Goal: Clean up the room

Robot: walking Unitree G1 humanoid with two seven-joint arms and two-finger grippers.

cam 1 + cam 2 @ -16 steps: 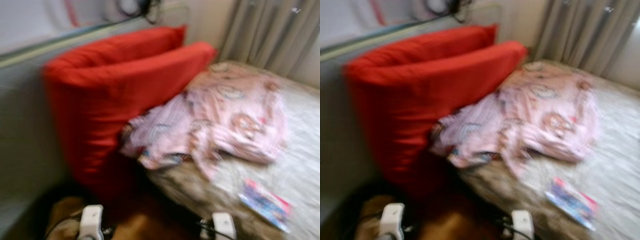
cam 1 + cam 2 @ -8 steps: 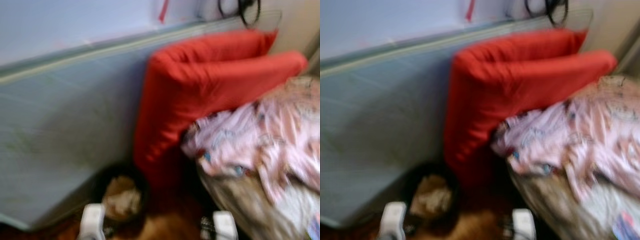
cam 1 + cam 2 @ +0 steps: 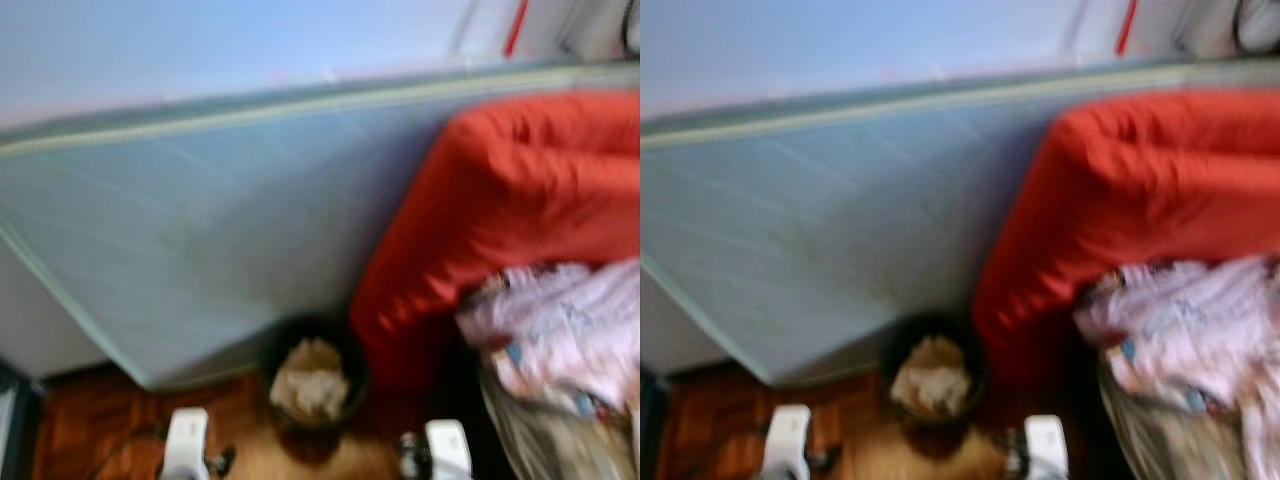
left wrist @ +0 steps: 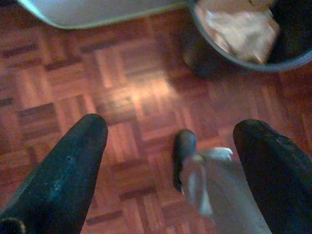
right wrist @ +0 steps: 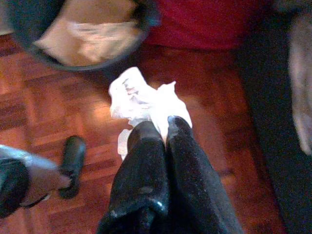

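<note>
Right pincer (image 5: 165, 127) is clamped tight on a crumpled white tissue (image 5: 141, 97), hanging over the parquet floor (image 4: 73, 78) just short of the dark waste bin (image 3: 312, 372) with paper in it. Left pincer (image 4: 170, 146) is spread wide, holding nothing, above the floor beside the bin.

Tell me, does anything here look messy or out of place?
Yes. A mattress leans on its side against the wall instead of lying flat, and pink bedding sits crumpled beside the red cushions. The right hand pinches a crumpled white tissue near the half-full bin.
</note>
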